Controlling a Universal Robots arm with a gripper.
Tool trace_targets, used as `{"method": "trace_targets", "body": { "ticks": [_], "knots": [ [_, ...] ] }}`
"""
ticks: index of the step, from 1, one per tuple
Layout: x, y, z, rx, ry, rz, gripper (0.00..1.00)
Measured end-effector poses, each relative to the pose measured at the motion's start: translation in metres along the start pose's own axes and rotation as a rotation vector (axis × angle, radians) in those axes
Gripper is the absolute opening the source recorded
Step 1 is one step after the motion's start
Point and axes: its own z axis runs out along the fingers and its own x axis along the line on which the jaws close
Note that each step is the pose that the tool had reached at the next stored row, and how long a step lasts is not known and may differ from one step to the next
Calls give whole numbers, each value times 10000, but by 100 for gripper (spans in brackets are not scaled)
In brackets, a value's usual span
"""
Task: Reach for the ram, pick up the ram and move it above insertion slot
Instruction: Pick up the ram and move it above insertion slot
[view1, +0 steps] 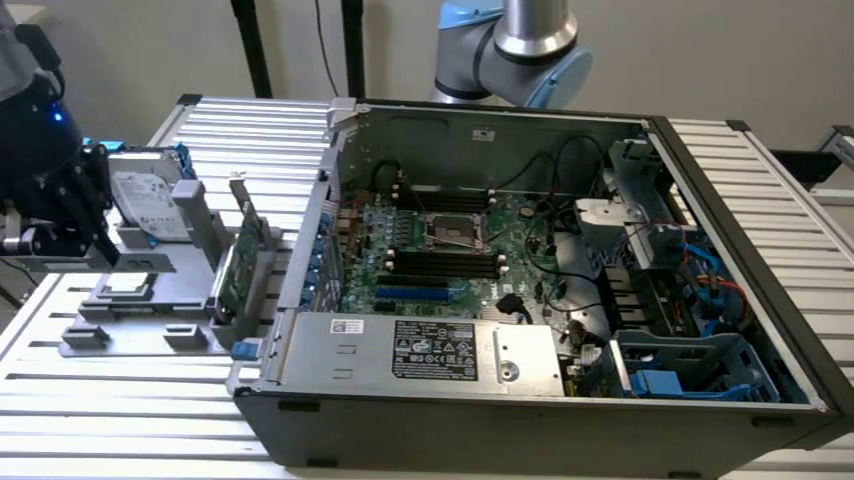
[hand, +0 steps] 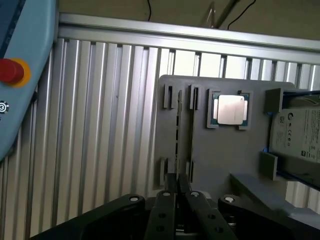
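Observation:
The ram (hand: 191, 132) is held on edge in my gripper above the grey fixture plate (hand: 235, 160), so it looks like a thin dark line. My gripper (hand: 179, 182) is at the near end of that line, just short of the plate's edge, with its fingers (hand: 165, 210) closed on the ram. In the exterior view my gripper (view1: 80, 225) hangs at the left, beside the fixture (view1: 134, 320). A green board (view1: 234, 268) stands upright on the fixture's side nearest the case. The open computer case (view1: 534, 120) shows dark memory slots (view1: 441, 262) on its motherboard.
On the fixture lie a square processor (hand: 230, 109) and a hard drive (hand: 300, 135); the hard drive (view1: 147, 200) stands close to my gripper. A blue pendant with a red button (hand: 11, 71) lies on the ribbed aluminium table (hand: 100, 140). The arm's base (view1: 527, 45) rises behind the case.

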Motion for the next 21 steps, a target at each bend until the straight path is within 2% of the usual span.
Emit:
{"method": "trace_targets", "body": {
  "ticks": [9, 14, 21],
  "knots": [
    [-45, -182, -331, 1, -1, 0, 14],
    [-60, -301, -450, -1, -10, 0, 14],
    [-68, -489, -566, 0, -73, -2, 14]
  ]
}}
